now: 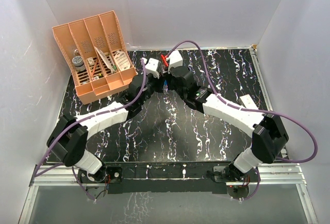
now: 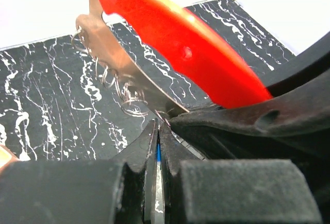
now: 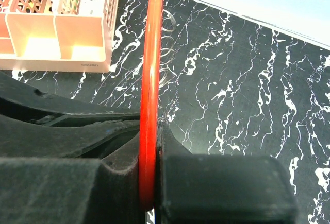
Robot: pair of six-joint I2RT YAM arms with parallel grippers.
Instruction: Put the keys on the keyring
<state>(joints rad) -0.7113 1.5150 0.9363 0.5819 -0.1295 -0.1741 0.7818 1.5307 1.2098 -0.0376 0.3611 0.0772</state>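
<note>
Both arms meet above the far middle of the counter (image 2: 46,110), and each gripper is pressed together on something. The right gripper (image 3: 156,131) pinches the keyring (image 3: 150,69) by its red side. From that wrist I see the loop edge-on, standing straight out past the fingertips, so its long axis runs on along the fingers. The left gripper (image 2: 157,131) is closed on the key (image 2: 158,154), of which only a sliver of blue head and a glint of silver show in the slit between the fingers (I cannot tell which end faces outward, or whether any blade pokes out).

What matters for the next move is this: from the left gripper, the keyring lies just ahead of and above the fingertips. It slants from up-left down to the right, where the right gripper's black fingers clamp it. Its pale metal side, with a few thin wire loops (image 2: 111,80) hanging off it, faces the left fingertips and comes down almost onto them; whether it touches or sits just apart, I cannot say. The left arm carries the key, so I judge the threading move is its to make. With so little key exposed, lining it up will be fiddly.
</note>
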